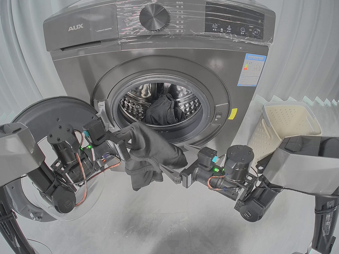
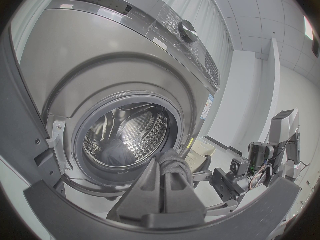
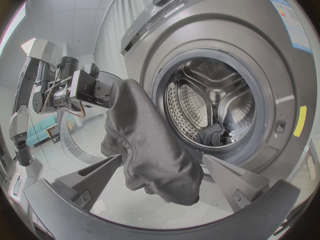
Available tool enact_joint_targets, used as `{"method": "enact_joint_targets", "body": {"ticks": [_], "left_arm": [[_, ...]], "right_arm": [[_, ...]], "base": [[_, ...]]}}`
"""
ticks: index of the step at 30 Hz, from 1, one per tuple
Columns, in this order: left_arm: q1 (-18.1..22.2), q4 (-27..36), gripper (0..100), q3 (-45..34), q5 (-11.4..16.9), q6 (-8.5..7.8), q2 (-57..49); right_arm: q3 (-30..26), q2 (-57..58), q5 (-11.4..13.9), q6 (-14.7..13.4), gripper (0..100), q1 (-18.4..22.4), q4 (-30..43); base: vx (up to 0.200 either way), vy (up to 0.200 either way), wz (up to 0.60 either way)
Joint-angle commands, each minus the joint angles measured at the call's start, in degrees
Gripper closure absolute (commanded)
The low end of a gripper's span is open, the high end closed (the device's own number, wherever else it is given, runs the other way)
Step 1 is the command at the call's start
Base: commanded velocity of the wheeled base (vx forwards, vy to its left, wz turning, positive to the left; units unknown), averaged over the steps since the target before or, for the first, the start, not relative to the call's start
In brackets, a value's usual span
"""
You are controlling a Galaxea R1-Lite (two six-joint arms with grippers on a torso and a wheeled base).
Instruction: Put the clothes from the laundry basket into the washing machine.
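While the washing machine (image 1: pixel 159 64) has its round door (image 1: pixel 53 124) swung open at far left, the left gripper (image 2: pixel 165 170) sits just inside of the door, in front of the lower-left rim of the opening. Its fingers (image 2: pixel 180 190) are pressed together, pinching a fold of a dark grey garment (image 1: pixel 152 149). The cloth bunches over the fingertips in the left wrist view. From that pinch the garment drapes towards the right and down. It hangs outside the machine, below the lip of the opening and off the floor. Its upper edge overlaps the door seal in the head view; can't tell if it touches. Behind and above it, a second dark garment (image 1: pixel 163 110) lies heaped on the bottom of the perforated steel drum (image 1: pixel 190 104), towards the front. Right of centre, the right gripper (image 3: pixel 160 159) points in from the lower right with its jaws spread wide. The hanging garment's lower part drops between the two fingers (image 3: pixel 230 180). One fingertip is overlapped by the cloth; contact can't be confirmed, and nothing is clamped on that side. At far right, a cream perforated laundry basket (image 1: pixel 293 120) stands on the floor just beside the machine's right front corner, upright. It is partly covered by the right arm and well apart from both grippers.
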State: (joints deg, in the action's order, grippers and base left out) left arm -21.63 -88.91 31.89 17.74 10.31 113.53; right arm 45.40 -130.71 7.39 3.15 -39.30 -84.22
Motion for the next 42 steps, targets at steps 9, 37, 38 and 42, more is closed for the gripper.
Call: {"method": "enact_joint_targets", "body": {"ticks": [9,37,38,42], "left_arm": [[0.2,0.0,100,2.1,-1.3,0.67,0.1],[1.3,0.0,100,3.1,-2.8,2.34,0.1],[1.3,0.0,100,3.1,-2.7,2.34,0.1],[1.4,0.0,100,3.1,-2.8,2.34,0.5]], "right_arm": [[3.1,0.0,1.3,1.5,0,-0.4,0.4],[8.1,-6.4,-4.6,1.2,0,0.0,1.7],[7.7,-6.4,-4.6,1.0,0,0.0,1.4],[3.7,-5.3,-4.5,-1.5,0,-0.9,0.6]], "base": [[0.0,0.0,0.0],[0.0,0.0,0.0],[0.0,0.0,0.0],[0.0,0.0,0.0]]}}
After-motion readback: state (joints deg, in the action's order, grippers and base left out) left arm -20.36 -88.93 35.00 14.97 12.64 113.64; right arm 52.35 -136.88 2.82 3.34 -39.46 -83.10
